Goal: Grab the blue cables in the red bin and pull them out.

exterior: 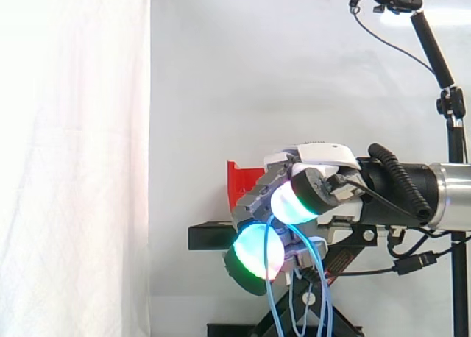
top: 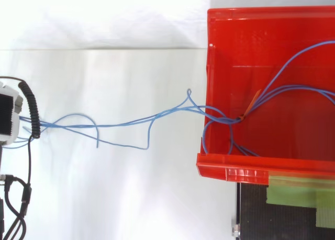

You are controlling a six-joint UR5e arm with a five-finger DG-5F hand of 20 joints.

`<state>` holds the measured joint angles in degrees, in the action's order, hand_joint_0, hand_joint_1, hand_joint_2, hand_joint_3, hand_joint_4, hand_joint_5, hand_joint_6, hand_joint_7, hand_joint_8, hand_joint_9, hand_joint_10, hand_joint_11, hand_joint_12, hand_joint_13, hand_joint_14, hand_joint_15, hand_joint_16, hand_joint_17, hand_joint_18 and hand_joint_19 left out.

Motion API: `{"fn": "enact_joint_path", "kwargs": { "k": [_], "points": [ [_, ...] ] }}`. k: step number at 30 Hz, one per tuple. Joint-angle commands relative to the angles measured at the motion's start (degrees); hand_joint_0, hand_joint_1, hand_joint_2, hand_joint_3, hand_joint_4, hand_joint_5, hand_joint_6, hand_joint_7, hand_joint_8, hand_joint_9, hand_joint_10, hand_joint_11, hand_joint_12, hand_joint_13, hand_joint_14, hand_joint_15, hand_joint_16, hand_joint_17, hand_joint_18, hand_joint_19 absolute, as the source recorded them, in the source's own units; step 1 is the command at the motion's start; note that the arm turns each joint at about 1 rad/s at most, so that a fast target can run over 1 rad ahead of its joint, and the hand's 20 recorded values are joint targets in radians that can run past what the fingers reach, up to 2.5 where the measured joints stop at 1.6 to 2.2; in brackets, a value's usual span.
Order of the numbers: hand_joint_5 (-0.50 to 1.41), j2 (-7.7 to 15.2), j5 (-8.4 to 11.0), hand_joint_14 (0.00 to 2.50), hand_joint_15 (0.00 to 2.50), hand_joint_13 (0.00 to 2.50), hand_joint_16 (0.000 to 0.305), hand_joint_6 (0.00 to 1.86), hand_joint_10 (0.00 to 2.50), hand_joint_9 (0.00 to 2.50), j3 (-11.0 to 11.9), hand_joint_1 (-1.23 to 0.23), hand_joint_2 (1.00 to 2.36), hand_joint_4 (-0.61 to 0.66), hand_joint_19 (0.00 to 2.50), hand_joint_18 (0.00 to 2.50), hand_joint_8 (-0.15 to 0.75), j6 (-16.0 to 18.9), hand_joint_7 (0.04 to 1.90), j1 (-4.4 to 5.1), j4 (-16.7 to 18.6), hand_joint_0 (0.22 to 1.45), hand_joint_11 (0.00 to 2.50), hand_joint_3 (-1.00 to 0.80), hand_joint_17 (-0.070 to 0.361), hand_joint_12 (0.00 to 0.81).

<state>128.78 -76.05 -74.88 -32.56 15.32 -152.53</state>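
The hand (exterior: 309, 182) is curled closed, and its glowing pads (exterior: 257, 250) pinch the blue cables (top: 172, 111) between them. In the side view the strands come out from between the pads and hang down in loose loops in front of the black stand (exterior: 210, 238). The red bin (top: 235, 169) sits behind the hand in that view.

From above, the cables run as a thin bundle in a nearly straight line. They start inside the bin, cross its left wall, pass over the open white surface and go on to the left edge, where the robot is. That line is the cables' long axis, and it points from the bin straight at the hand, so a pull away from the bin along it looks like the natural next move.

A good part of the cables lies inside the bin and runs off its right side. An orange tie (top: 253, 101) holds the strands together just inside the left wall. Between bin and hand, several strands sag in slack curls (one free end trails off by itself), so I judge the job about half done. The tie could catch on the wall as it comes over.
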Motion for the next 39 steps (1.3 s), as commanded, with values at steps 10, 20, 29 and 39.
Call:
{"fn": "enact_joint_path", "kwargs": {
  "k": [10, 20, 29, 39],
  "points": [
    [1.01, -0.02, 0.02, 0.40, 1.58, 1.34, 0.054, 0.00, 0.89, 1.12, 0.00, -0.84, 1.00, 0.26, 1.16, 0.99, 0.280, 0.97, 0.87, -0.02, -0.22, 0.67, 1.69, -1.00, 0.120, 0.369],
    [1.01, -0.02, -0.07, 0.43, 1.56, 1.34, 0.055, 0.00, 0.92, 1.13, 1.05, -0.77, 1.00, 0.27, 1.14, 1.01, 0.300, 4.92, 0.85, -0.02, -1.98, 0.65, 1.65, -1.00, 0.124, 0.378],
    [1.02, -0.02, -0.07, 0.45, 1.55, 1.34, 0.056, 0.00, 0.92, 1.13, 1.05, -0.76, 1.00, 0.27, 1.14, 1.02, 0.295, 5.27, 0.85, -0.02, -2.24, 0.64, 1.66, -1.00, 0.127, 0.389],
    [1.05, -0.02, 0.02, 0.46, 1.54, 1.35, 0.057, 0.00, 0.92, 1.16, 1.14, -0.75, 1.00, 0.27, 1.13, 1.03, 0.305, 6.24, 0.87, -0.02, -3.03, 0.63, 1.65, -1.00, 0.129, 0.392]
  ]
}}
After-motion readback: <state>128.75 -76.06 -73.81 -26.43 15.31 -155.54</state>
